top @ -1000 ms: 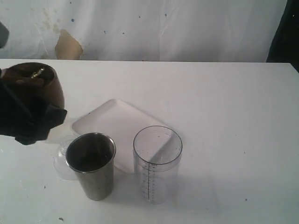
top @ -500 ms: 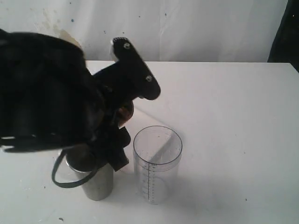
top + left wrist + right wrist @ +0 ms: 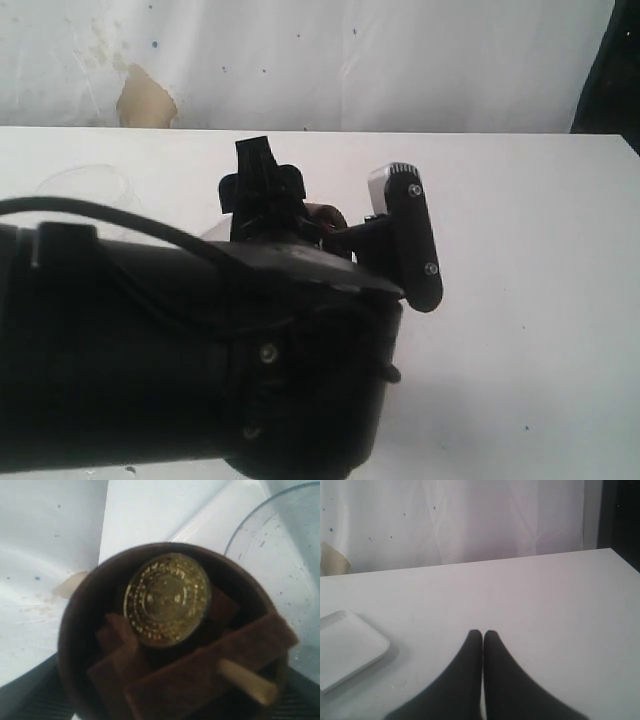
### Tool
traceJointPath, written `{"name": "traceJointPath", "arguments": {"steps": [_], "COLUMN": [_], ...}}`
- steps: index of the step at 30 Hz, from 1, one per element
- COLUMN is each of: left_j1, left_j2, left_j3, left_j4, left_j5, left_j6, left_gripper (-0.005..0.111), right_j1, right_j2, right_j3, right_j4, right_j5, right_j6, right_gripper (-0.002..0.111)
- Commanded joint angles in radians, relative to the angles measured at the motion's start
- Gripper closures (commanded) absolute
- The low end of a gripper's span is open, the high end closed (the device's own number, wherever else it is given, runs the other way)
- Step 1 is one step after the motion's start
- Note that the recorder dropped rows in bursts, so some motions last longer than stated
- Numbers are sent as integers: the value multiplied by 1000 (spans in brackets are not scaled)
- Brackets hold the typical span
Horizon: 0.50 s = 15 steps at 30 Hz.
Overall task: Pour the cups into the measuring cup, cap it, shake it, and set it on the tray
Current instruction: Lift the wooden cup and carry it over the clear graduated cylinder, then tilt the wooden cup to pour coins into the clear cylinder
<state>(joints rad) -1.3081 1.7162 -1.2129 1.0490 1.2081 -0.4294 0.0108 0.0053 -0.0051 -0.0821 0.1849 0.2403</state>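
Item: brownish-brass cup, brown blocks inside, gripped in wide jaws of left gripper, just beside measuring cup rim. Right gripper: closed, empty, away from tray. Handling: tip slowly, lip over clear rim, so blocks drop inside.

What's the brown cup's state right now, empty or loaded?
Loaded: the left wrist view looks into the brown cup and shows a gold disc, brown blocks and a pale stick inside, beside the measuring cup.

On table, tray; held above, brass cup just beside measuring cup rim.
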Motion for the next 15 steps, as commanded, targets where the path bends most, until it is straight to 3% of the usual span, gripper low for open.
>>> {"name": "traceJointPath", "arguments": {"steps": [1, 15], "left_j1": [-8, -8], "left_j2": [12, 4], "left_j3": [-9, -9], "left_j4": [82, 135], "left_j5": [13, 13], "left_j6": [8, 97], "left_gripper": [107, 107], "right_j1": [1, 1], "right_j2": [-5, -5], "right_j3": [5, 5], "right_j4": [0, 0], "right_j5": [-5, -5], "right_j6": [1, 1], "right_gripper": [108, 108]}}
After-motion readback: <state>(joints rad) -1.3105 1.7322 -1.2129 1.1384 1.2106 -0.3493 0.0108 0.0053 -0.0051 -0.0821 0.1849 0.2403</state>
